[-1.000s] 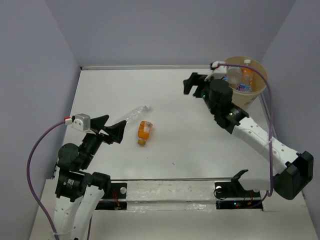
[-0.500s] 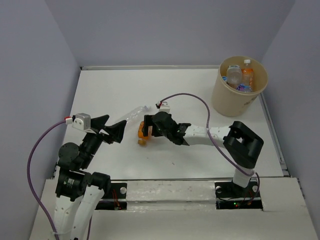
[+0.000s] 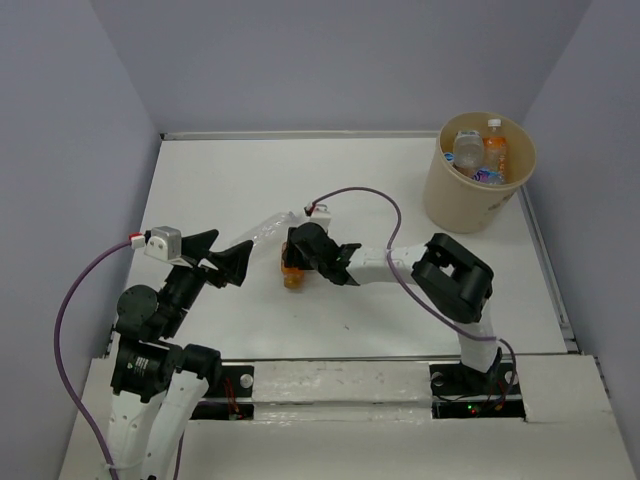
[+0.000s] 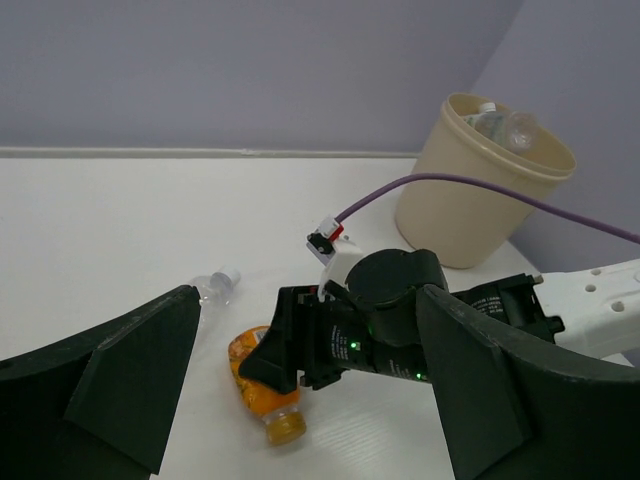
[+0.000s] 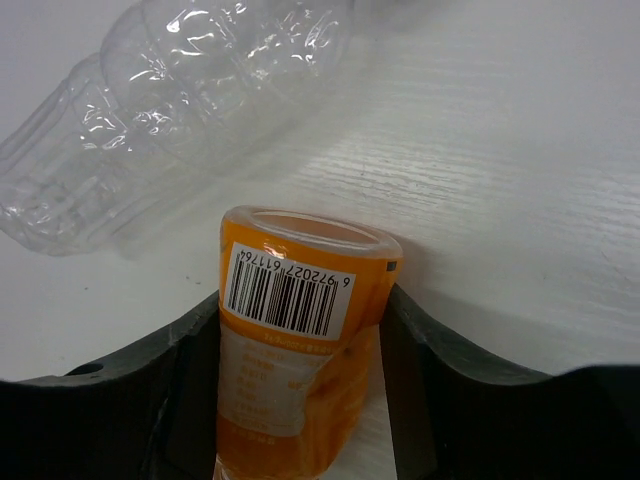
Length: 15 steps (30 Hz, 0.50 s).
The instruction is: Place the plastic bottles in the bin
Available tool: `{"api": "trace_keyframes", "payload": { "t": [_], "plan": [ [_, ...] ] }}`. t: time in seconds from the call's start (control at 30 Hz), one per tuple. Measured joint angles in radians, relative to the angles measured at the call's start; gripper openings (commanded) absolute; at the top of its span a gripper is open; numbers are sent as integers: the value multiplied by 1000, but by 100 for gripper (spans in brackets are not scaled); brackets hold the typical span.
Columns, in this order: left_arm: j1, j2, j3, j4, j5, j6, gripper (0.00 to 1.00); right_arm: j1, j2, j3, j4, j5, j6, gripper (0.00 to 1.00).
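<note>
The right fingers (image 5: pixel 165 400) are clamped on the orange bottle (image 5: pixel 295 340), one pad against each side of its body. In the right wrist view the bottle's flat base points to the top of the frame and its neck runs back between the fingers, so the grip crosses the bottle's width. In the top view its long axis runs roughly up and down the frame, cap end toward the bottom. It lies on the worktop (image 3: pixel 230 180), left of centre.

Just beside its base, to the upper left, lies a clear bottle (image 5: pixel 180 110) on a slant; whether the two touch I cannot tell.

The left fingers (image 4: pixel 130 370) stand wide apart with nothing between them, at the left of the top view, nearer the clear bottle than the right arm's base is.

The bin (image 3: pixel 460 205) stands at the upper right, well apart from the gripped bottle, with several bottles (image 3: pixel 468 150) already inside. The coming move, as I judge it, is a lift and a long carry to the upper right. The clear bottle would then be the last one on the worktop.
</note>
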Motion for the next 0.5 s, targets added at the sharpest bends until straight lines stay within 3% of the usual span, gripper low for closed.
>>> {"api": "trace_keyframes", "payload": {
  "t": [0.1, 0.3, 0.5],
  "plan": [
    [0, 0, 0, 0, 0, 0, 99, 0, -46, -58, 11, 21, 14, 37],
    [0, 0, 0, 0, 0, 0, 99, 0, -314, -252, -31, 81, -10, 35],
    [0, -2, 0, 0, 0, 0, 99, -88, -681, -223, -97, 201, -239, 34]
  ]
}}
